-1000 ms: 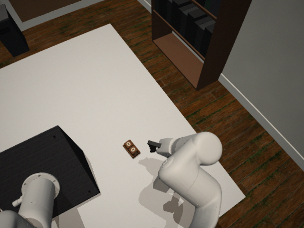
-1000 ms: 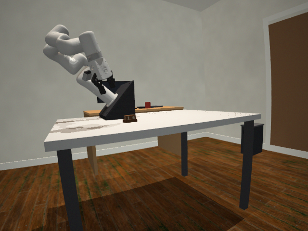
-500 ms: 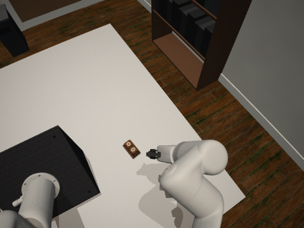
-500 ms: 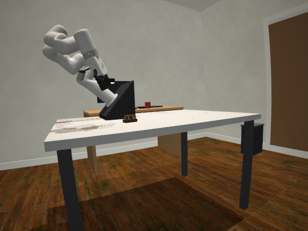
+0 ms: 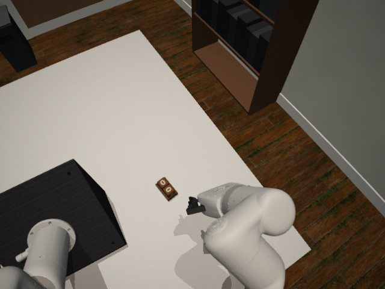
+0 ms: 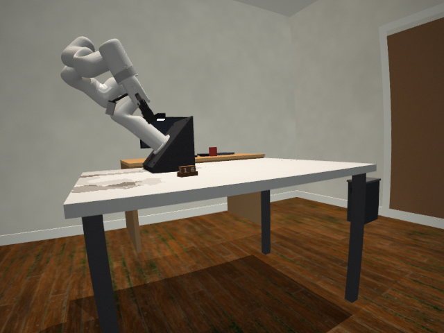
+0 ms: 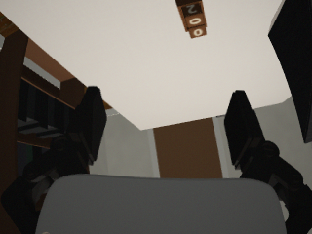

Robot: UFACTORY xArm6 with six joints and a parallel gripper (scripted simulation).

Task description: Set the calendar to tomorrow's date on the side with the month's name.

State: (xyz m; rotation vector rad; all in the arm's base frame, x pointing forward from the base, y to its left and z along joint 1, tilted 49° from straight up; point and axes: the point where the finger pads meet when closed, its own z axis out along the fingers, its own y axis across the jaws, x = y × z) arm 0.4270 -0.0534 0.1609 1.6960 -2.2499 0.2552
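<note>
A small brown wooden calendar tray [image 5: 166,188] with two cubes side by side sits on the white table. Both cube tops show 0. In the exterior view the tray [image 6: 186,173] shows the digits 1 and 6 on its side face. In the wrist view the tray [image 7: 191,16] is far off at the top. My gripper [image 5: 192,206] hangs high above the table, to the right of the tray and apart from it. Its black fingers stand wide open with nothing between them. It also shows in the exterior view [image 6: 147,111], well above the tray.
The arm's black wedge-shaped base [image 5: 56,208] stands on the table left of the tray. A dark bookshelf [image 5: 245,46] stands beyond the table's right edge. A second desk with a red cup [image 6: 212,150] is behind the table.
</note>
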